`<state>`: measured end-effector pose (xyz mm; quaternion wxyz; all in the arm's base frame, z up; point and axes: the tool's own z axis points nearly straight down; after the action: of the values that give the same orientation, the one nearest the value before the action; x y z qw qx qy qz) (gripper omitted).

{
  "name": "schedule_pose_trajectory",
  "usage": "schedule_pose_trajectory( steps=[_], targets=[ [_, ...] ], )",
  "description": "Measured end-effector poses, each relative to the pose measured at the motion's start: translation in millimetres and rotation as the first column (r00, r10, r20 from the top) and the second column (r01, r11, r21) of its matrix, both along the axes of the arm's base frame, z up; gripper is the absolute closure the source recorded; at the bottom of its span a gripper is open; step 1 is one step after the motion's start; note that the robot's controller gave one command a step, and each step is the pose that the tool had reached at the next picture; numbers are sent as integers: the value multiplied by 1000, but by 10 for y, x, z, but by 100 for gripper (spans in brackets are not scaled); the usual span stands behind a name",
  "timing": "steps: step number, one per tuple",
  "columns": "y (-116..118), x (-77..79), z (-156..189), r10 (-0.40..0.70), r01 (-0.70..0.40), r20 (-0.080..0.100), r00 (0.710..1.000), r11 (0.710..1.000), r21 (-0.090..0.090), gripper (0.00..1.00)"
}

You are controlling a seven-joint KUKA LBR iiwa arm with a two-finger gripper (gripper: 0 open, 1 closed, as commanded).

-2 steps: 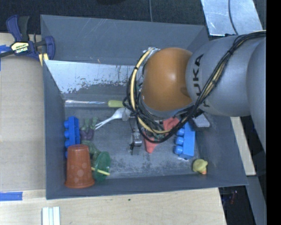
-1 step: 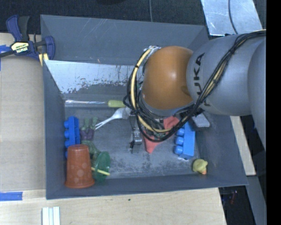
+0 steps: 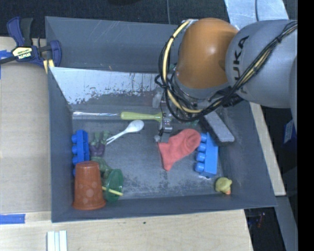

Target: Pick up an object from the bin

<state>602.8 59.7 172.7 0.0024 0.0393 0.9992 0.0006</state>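
My gripper (image 3: 165, 123) reaches down at the middle of the bin, mostly covered by the arm's orange dome. Its lower end stands at the upper left corner of a red, soft, crumpled thing (image 3: 178, 146); I cannot tell whether they touch. A yellow-green stick (image 3: 140, 116) lies just to the gripper's left, with a white plastic spoon (image 3: 126, 130) below it. A blue toy brick (image 3: 207, 156) lies against the red thing's right side.
A grey block (image 3: 220, 126) lies at the right wall, and a small yellow-green toy (image 3: 223, 185) sits at the front right. At the left lie a blue brick (image 3: 79, 146), purple grapes (image 3: 98, 148), an upturned orange cup (image 3: 88, 185) and a green toy (image 3: 113, 182).
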Motion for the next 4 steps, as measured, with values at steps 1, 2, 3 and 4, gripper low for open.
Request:
schedule_pose_trajectory(
  steps=[1, 2, 3, 4],
  targets=[
    [-487, -411, 253, 29, -29, -6, 1000, 1000, 1, 0],
    [-781, -96, -415, 14, -14, 9, 1000, 1000, 1, 100],
    [-782, -96, -415, 13, -13, 9, 1000, 1000, 1, 100],
    [-1254, -395, -765, 54, -54, 12, 998, 999, -1, 0]
  ],
)
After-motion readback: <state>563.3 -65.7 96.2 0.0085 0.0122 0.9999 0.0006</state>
